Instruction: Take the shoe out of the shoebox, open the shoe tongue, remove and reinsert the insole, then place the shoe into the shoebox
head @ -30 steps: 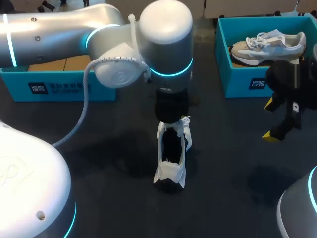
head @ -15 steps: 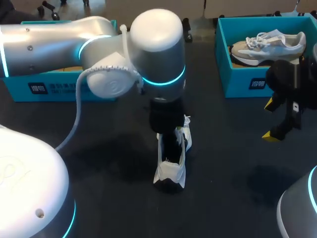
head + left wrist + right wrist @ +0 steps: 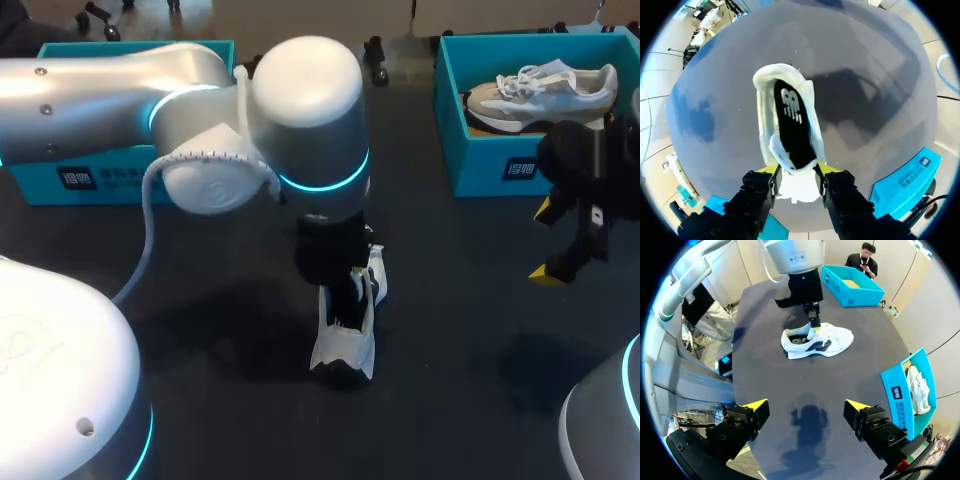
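The white sneaker [image 3: 343, 345] stands on its sole near the middle of the dark table [image 3: 470, 330], outside either box; its opening gapes, showing the black insole [image 3: 792, 125] lying inside. The left gripper [image 3: 796, 170] is directly over the shoe's front half; its fingers are partly open, one yellow tip at each side of the upper by the tongue, the heel end ahead of them; it has hold of nothing that can be made out. The right gripper [image 3: 548, 241] hangs well apart above bare table, jaws wide and empty. Behind it a teal shoebox [image 3: 480, 170] holds a second sneaker [image 3: 545, 90]; another teal shoebox [image 3: 120, 175] sits behind the left arm.
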Available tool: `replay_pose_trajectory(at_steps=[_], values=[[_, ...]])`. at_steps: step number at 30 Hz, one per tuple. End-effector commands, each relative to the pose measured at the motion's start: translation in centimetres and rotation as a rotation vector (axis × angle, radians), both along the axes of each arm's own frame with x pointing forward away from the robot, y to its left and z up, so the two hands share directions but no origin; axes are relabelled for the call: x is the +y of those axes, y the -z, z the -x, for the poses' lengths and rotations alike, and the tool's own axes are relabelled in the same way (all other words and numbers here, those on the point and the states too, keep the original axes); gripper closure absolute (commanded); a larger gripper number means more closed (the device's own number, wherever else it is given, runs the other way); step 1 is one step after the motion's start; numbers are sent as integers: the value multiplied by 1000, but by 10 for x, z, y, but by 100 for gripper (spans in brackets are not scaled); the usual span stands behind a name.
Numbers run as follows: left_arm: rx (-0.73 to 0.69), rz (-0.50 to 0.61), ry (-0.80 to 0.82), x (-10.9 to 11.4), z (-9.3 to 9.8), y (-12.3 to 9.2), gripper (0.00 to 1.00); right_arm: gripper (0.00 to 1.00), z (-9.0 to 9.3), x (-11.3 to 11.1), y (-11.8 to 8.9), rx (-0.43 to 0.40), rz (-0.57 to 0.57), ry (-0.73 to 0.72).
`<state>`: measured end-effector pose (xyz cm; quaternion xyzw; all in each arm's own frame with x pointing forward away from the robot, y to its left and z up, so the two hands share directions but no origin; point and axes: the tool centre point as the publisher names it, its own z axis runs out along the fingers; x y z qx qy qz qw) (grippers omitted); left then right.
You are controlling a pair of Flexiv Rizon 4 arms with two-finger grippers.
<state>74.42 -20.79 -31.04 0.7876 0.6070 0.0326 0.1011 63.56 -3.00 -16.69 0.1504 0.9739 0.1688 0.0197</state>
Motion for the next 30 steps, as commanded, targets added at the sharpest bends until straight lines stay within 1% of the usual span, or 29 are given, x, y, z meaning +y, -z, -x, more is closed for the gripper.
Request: replay_pose_trajectory(at_steps=[1,5,6,9,11,12,13,15,17,18,20,24,25,27,30], values=[[-2,4,10,0,-3,-6,57,0,-3,2,1,5,4,0],[-25,-8,9,-8,-11,-6,59,0,-3,2,1,5,4,0],[-29,-8,10,-9,-13,-6,62,0,-3,2,1,5,4,0],[-29,-11,14,-12,-15,-4,64,0,-3,2,1,5,4,0],[-25,-13,15,-13,-16,-2,73,0,-3,2,1,5,4,0],[-22,-14,16,-13,-16,0,74,0,-3,2,1,5,4,0],[-19,-16,16,-12,-15,1,80,0,-3,2,1,5,4,0],[-14,-20,22,-9,-13,3,87,0,-3,2,1,5,4,0],[-11,-22,23,-6,-11,5,89,0,-3,2,1,5,4,0],[-8,-25,24,-4,-10,6,95,0,-3,2,1,5,4,0],[-4,-29,26,1,-7,8,99,0,-3,2,1,5,4,0],[15,-33,20,10,2,12,100,0,-3,2,1,5,4,0],[18,-40,17,11,5,14,95,0,-3,2,1,5,4,0],[21,-53,15,15,12,18,95,0,-3,2,1,5,4,0],[25,-67,-5,17,17,23,91,0,-3,2,1,5,4,0]])
